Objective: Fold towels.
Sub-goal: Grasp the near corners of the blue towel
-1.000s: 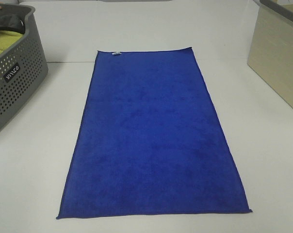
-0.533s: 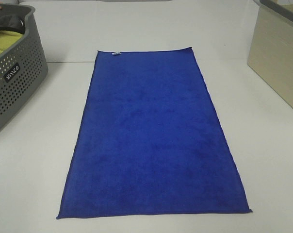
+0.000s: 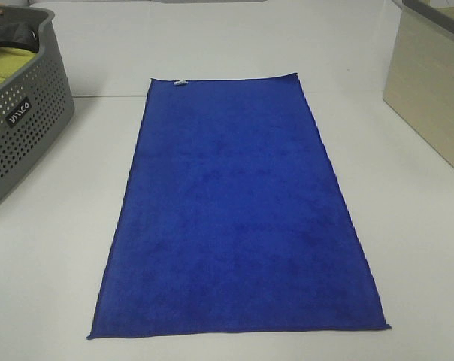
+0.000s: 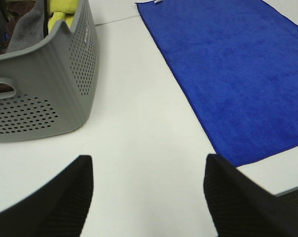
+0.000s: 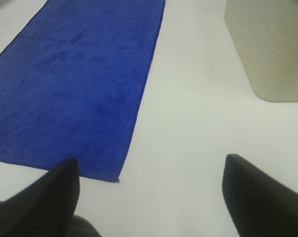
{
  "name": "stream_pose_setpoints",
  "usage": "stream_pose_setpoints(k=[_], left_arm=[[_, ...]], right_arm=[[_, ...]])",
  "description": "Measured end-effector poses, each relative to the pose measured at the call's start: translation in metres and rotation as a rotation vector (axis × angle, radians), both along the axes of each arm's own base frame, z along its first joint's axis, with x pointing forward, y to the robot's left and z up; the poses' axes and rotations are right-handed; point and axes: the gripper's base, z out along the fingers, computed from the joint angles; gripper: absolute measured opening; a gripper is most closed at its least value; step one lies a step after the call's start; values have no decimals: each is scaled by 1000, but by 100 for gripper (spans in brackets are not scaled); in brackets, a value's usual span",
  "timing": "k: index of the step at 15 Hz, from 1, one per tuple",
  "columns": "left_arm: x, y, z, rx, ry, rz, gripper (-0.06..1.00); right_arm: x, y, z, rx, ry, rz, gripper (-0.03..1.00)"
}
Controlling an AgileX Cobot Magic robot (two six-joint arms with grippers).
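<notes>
The left end effector (image 4: 148, 160) hangs over bare table (image 4: 139, 123) with its two dark fingers (image 4: 75, 192) spread wide and nothing between them. The near left corner of the towel (image 4: 233, 74) lies just beyond its inner finger. The right end effector (image 5: 151, 159) is spread wide too and holds nothing. It sits over white table, with the towel's (image 5: 75, 79) near right corner close to its inner finger.

In the high view the royal-blue towel (image 3: 238, 210) lies flat and fully spread along the middle of the table (image 3: 54, 248), long edges running away from the robot. A tiny white tag (image 3: 180, 83) sits on the far short edge, near the left corner.

Left of the towel stands a grey perforated basket (image 3: 24, 128) (a strip of bare table separates the two), holding a yellow-green cloth (image 4: 62, 7) and a grey cloth (image 4: 28, 29). To the right, well apart from the towel's long edge, stands a beige bin (image 3: 430, 90) with rounded corners.
</notes>
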Motion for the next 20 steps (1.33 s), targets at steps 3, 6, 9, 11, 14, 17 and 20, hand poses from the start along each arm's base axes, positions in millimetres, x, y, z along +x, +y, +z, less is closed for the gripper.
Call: stream_pose_setpoints(k=[3,6,9,11,14,17,20], left_arm=[[0,0,0,0,0,0,62],[0,0,0,-2,0,-1,62],[0,0,0,-2,0,-2,62],[0,-1,1,-10,-5,-4,62],[3,-3,13,-77,-98,0,62],[26,-8,24,-301,-45,36,62],[64,-15,24,-468,128,42,62]], right_arm=[[0,0,0,0,0,0,75],[0,0,0,6,1,-3,75],[0,0,0,6,1,-3,75],[0,0,0,7,1,-4,75],[2,0,2,27,0,-15,75],[31,-1,14,55,65,-39,75],[74,1,22,125,254,-64,75]])
